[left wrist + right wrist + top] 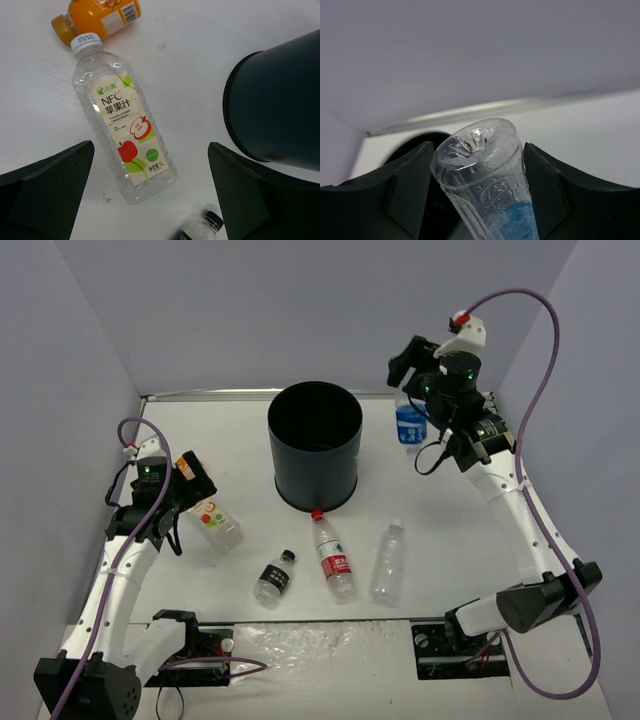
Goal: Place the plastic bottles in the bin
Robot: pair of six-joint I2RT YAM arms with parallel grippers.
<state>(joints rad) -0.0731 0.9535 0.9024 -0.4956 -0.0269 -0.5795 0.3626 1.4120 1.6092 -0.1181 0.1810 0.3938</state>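
Observation:
The black bin stands at the table's middle back. My right gripper is shut on the blue-label bottle and holds it in the air just right of the bin. In the right wrist view the bottle's base sits between the fingers, with the bin's dark mouth behind. My left gripper is open and empty above the fruit-label bottle, which lies flat between the spread fingers. The black-capped, red and plain clear bottles lie in front of the bin.
A small orange bottle with a barcode label lies just beyond the fruit-label bottle's white cap. The bin's side is to the right of my left gripper. The black-capped bottle's neck is near the right finger. Walls enclose the table.

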